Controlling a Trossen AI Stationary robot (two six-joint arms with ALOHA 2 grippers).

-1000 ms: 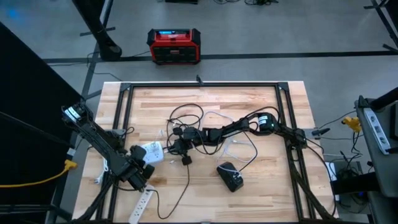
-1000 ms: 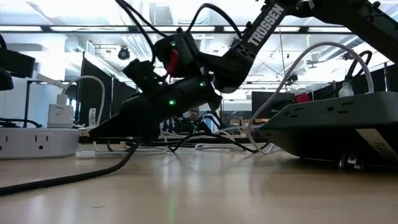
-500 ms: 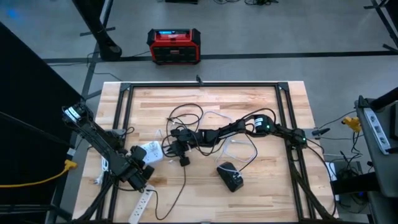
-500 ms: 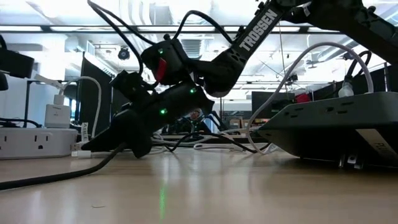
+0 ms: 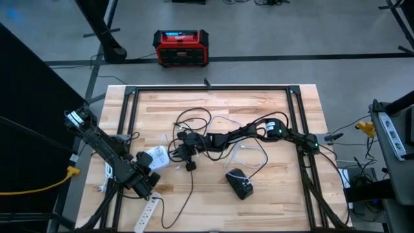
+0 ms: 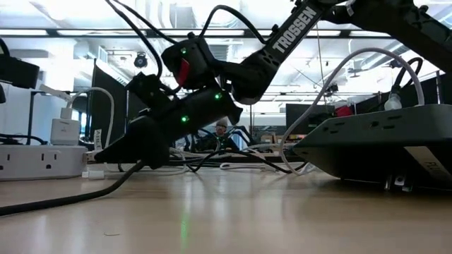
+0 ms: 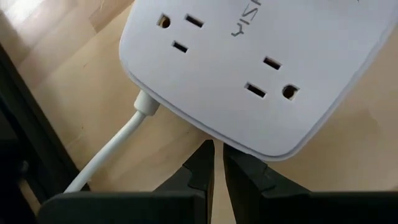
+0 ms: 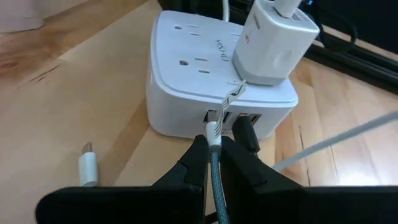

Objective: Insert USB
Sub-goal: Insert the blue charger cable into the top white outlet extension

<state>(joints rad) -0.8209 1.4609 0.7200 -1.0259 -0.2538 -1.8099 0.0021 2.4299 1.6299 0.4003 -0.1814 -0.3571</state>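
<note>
Now my right pincer (image 8: 213,163) is closed on the soft braided cable, just behind the light, stiff USB plug (image 8: 213,129) at the white power cube (image 8: 186,81), while my left pincer (image 7: 217,163) waits closed.

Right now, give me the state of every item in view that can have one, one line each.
Right gripper: shut on braided cable, low over the table.
Braided cable: white plug tip at the power cube's USB port.
Power cube: flat on table.
White charger: plugged into cube's top.
Left gripper: shut, empty, beside white power strip.
</note>
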